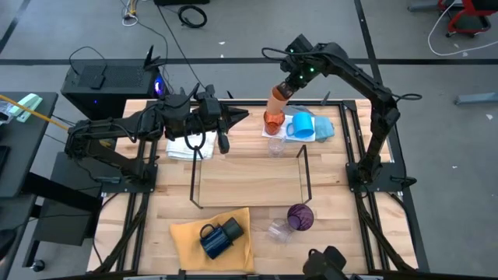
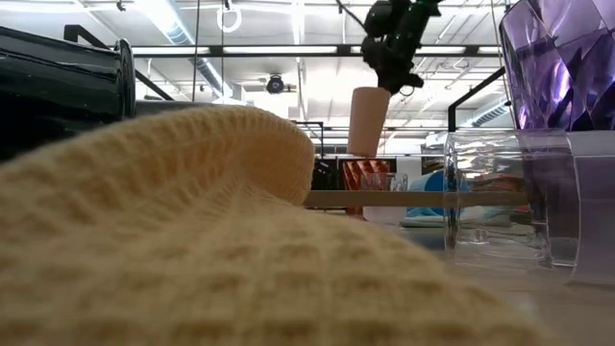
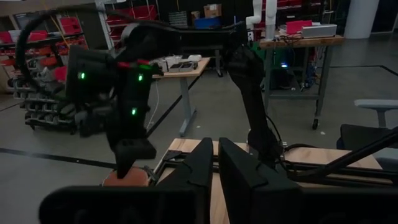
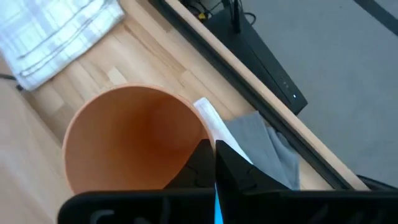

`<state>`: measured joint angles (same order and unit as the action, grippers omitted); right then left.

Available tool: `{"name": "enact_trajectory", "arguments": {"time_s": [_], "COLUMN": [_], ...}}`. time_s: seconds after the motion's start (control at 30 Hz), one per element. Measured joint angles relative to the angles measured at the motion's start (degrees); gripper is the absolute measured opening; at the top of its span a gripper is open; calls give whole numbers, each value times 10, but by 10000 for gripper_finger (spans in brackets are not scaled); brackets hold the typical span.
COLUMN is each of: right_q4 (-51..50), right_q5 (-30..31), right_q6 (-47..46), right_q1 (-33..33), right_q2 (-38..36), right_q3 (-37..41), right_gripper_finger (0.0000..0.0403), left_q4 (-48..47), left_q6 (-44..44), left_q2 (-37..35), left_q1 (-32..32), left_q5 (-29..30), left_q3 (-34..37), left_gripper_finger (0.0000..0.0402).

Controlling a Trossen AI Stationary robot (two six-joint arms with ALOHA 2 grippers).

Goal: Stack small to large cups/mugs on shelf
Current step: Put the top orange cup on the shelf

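My right gripper (image 1: 289, 82) is over the table's far edge, shut on a pale orange cup (image 1: 276, 102). The cup hangs upright above a second, darker orange cup (image 1: 272, 121) that stands on the table. Beside that cup a bright blue mug (image 1: 301, 127) sits on a white cloth, with a small clear glass (image 1: 276, 146) nearer the shelf (image 1: 249, 183). My left gripper (image 1: 227, 117) is shut, level and empty, over a white cloth (image 1: 189, 145). A purple cup (image 1: 300, 216) and a clear glass (image 1: 278, 230) lie near the front. A navy mug (image 1: 214, 241) and a black cup (image 1: 231, 228) lie on a yellow cloth. My right gripper pinches the pale orange cup by its rim (image 4: 200, 138), on the side toward the arm. One finger (image 4: 198, 163) is inside the cup and one is outside. The fingers come from above, pointing down. The cup (image 2: 368, 120) hangs upright and lifted clear, above the darker orange cup (image 2: 357, 176).
The shelf's light-wood board (image 2: 413, 199) is bare, with black wire end loops rising at its left and right ends. The yellow cloth (image 2: 192, 240) fills the near foreground of the low view. Black frame rails run along both table sides.
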<state>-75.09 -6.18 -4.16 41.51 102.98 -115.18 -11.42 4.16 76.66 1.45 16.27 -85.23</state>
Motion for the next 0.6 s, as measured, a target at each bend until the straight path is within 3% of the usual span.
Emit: {"name": "enact_trajectory", "arguments": {"time_s": [0.13, 0.27, 0.43, 0.6], "right_q4": [-66, -131, -145, -134], "right_q5": [-3, -2, 3, 36], "right_q6": [17, 29, 29, 29], "right_q1": [-24, -89, -179, -226], "right_q2": [0, -5, -12, -9], "right_q3": [-64, -109, -108, -96], "right_gripper_finger": [0, 0, 0, 0], "left_q4": [0, 0, 0, 0], "left_q6": [1, 1, 13, 15], "left_q2": [0, 0, 0, 0], "left_q1": [2, 4, 4, 4], "left_q5": [0, 0, 0, 0], "left_q3": [0, 0, 0, 0], "left_gripper_finger": [40, 36, 30, 36]}}
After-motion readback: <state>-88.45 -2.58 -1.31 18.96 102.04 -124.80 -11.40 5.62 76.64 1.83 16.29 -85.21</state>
